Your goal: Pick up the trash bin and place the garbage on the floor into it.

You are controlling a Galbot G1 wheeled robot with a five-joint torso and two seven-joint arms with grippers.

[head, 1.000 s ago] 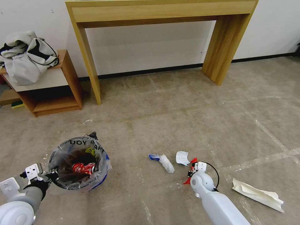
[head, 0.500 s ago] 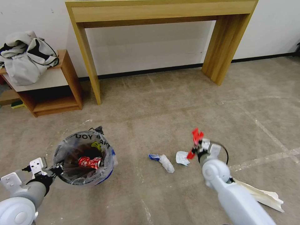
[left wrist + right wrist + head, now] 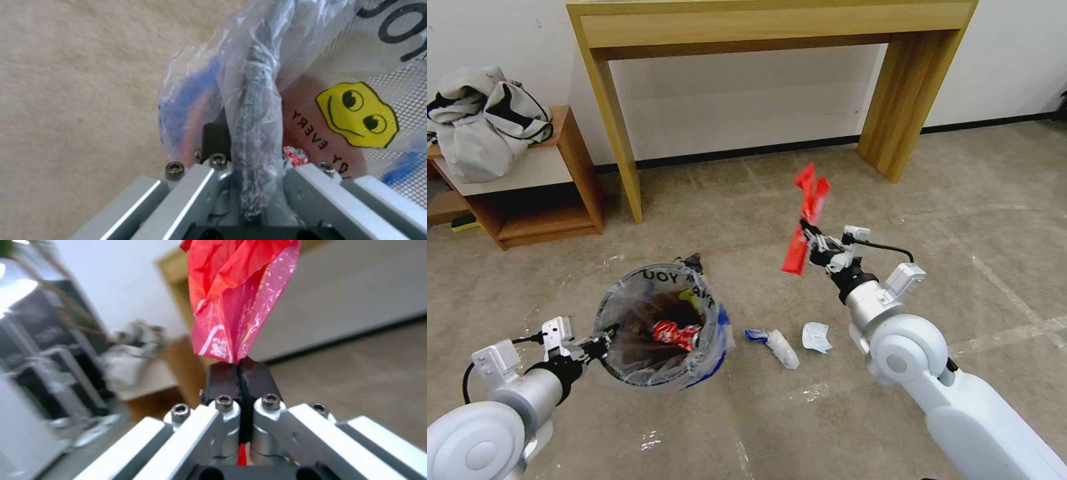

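The trash bin (image 3: 715, 319), with some blue at the rim and a lettered clear bag, hangs tilted at lower left. My left gripper (image 3: 602, 337) is shut on its near rim. The left wrist view has the bagged rim (image 3: 253, 100) pinched in the left gripper (image 3: 247, 156), beside a yellow face mark (image 3: 358, 116). A crushed red can (image 3: 675, 333) lies inside the bin. My right gripper (image 3: 812, 240) is raised to the right of the bin, shut on a long red wrapper (image 3: 804, 213), seen close as the wrapper (image 3: 231, 300) in the right gripper (image 3: 240, 373). A white tissue (image 3: 779, 347) and a white scrap (image 3: 816, 335) lie on the floor between the arms.
A wooden console table (image 3: 760, 27) stands against the far wall, its legs (image 3: 620, 147) on the floor. At left, a low wooden shelf (image 3: 527, 180) carries grey clothes (image 3: 484, 120). Open floor lies ahead and to the right.
The right gripper rose from the floor with the red wrapper and swung up and leftward. The left gripper carried the bin to the right, towards the middle.
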